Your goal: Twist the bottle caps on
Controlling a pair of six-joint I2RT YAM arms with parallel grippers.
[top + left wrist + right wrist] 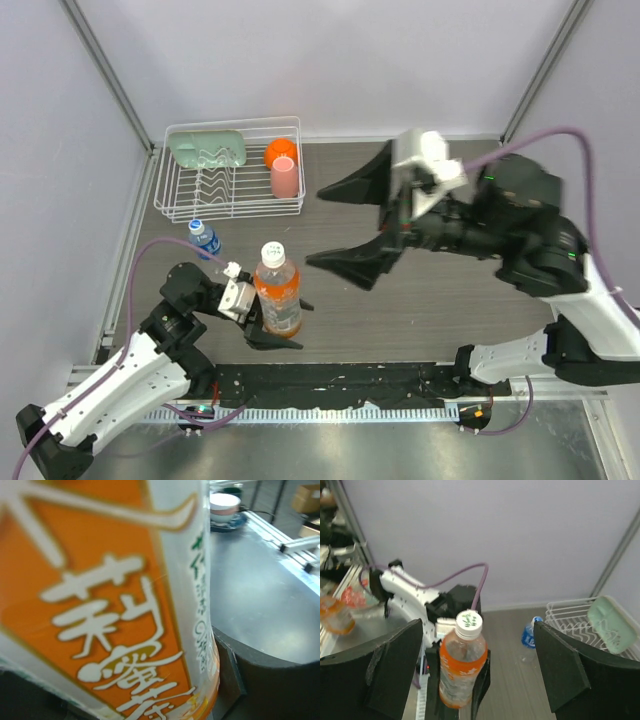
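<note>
Wire dish rack (230,190) at upper left of the top view. It holds one pale green dish (207,149), one orange cup (281,151) and one pink cup (284,178).

Two bottles, two caps. The blue-label bottle (207,240) stands just below the rack with its small cap (196,226) on; the left arm's purple cable (150,250) loops just beside it.

The orange bottle (279,295) stands upright at lower centre, with the white cap (272,250) sitting on its neck. The left gripper (288,325) is clamped round its lower body, one finger each side — the label fills the left wrist view.

The right gripper (314,227) hangs right of the bottle with fingers spread wide, holding nothing and clear of the cap. In its wrist view the capped bottle shows between the two fingers.
</note>
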